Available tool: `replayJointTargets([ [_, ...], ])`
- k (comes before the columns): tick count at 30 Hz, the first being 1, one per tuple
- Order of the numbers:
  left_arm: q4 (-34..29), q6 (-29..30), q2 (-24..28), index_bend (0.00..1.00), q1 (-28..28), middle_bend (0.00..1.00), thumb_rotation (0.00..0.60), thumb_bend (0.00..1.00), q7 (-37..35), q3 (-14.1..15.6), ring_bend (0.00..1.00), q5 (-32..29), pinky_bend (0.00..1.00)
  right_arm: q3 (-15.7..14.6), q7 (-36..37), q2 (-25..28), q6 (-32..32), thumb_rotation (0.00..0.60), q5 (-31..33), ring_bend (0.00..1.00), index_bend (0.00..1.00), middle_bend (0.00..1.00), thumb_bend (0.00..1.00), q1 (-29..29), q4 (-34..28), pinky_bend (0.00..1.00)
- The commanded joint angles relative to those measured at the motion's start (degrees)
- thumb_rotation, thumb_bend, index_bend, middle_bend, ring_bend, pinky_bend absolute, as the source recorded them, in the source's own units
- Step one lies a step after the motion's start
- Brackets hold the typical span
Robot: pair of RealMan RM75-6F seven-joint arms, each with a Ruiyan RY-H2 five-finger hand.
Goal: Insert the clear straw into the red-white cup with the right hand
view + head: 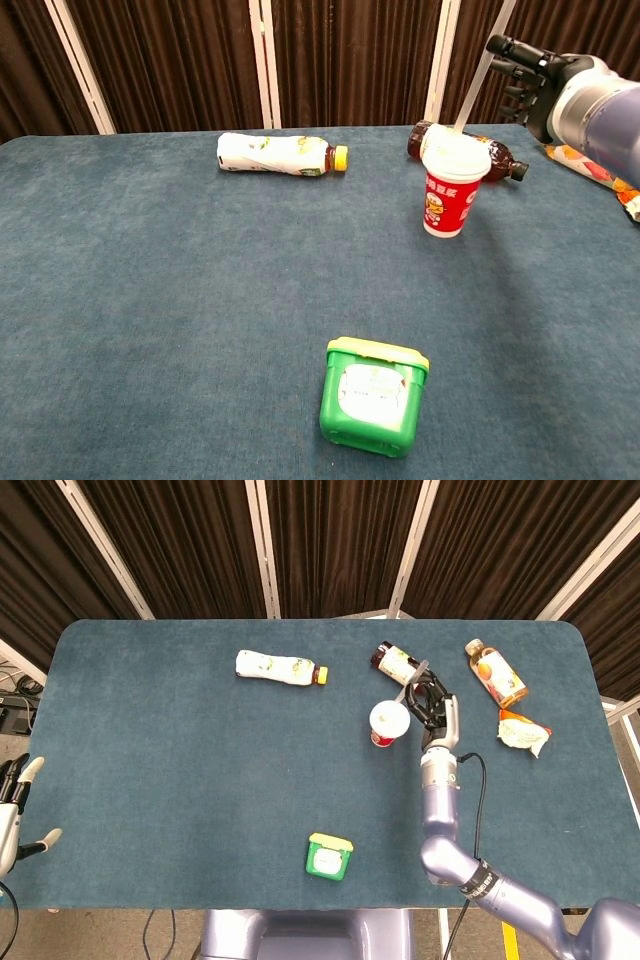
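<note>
Even, diffuse overhead light fills both views, leaving the blue table evenly lit without glare. Shadows are soft and short — a faint one lies beside the red-white cup and under the green box in the chest view. The dark curtains stay dim. Focus holds sharp throughout; the head view bows slightly at its edges.

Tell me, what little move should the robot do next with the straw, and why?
Probably ease the right hand gently down. It holds the clear straw tilted, with the lower end at the lid of the red-white cup, and most of the straw shows above the lid, so it does not look pushed in yet.
</note>
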Motion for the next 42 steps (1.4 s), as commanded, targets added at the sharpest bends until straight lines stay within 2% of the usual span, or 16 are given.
replayJointTargets([
  [1, -0.04, -0.02, 0.01, 0.00, -0.01, 0.00, 0.600, 0.05, 0.00, 0.00, 0.00, 0.00, 0.00, -0.09, 0.04, -0.16, -0.19, 0.600, 0.07, 0.00, 0.65, 0.20, 0.43, -0.01, 0.17, 0.00],
  [25, -0.10, -0.07, 0.06, 0.00, -0.05, 0.00, 0.600, 0.05, 0.02, -0.01, 0.00, -0.09, 0.00, 0.07, -0.01, 0.05, -0.20, 0.600, -0.96, 0.00, 0.66, 0.20, 0.43, -0.67, -0.64, 0.00],
  [42, -0.05, -0.03, 0.04, 0.00, -0.05, 0.00, 0.600, 0.05, 0.01, 0.01, 0.00, -0.04, 0.00, -1.89, -0.47, 0.24, -0.66, 0.600, -2.74, 0.00, 0.68, 0.22, 0.43, -1.53, -0.58, 0.00],
])
